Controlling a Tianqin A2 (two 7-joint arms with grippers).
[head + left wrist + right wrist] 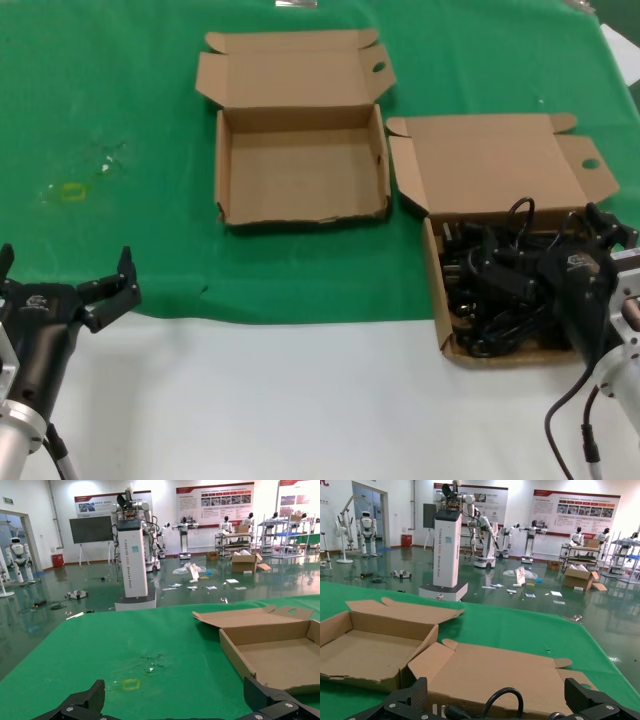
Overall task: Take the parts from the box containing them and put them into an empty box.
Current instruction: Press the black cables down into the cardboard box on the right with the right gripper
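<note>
The empty box (300, 175) lies open mid-table, wide and low-walled, its holed lid folded back; it also shows as the empty box (280, 655) and the empty box (365, 655). To its right, the box containing them (495, 160) holds a tangle of black parts (500, 295) with cables. My right gripper (542, 238) hovers open just over that pile. In the right wrist view a black cable loop (507, 689) rises between the spread fingers of the right gripper (497, 700), in front of the box's lid (495, 672). My left gripper (66, 262) waits open at the near left.
A green cloth (130, 100) covers the table, with a white strip (300, 400) along the near edge. A small yellow mark (72, 192) lies on the cloth at the left, seen ahead of the left gripper (175, 702) as the yellow mark (131, 684).
</note>
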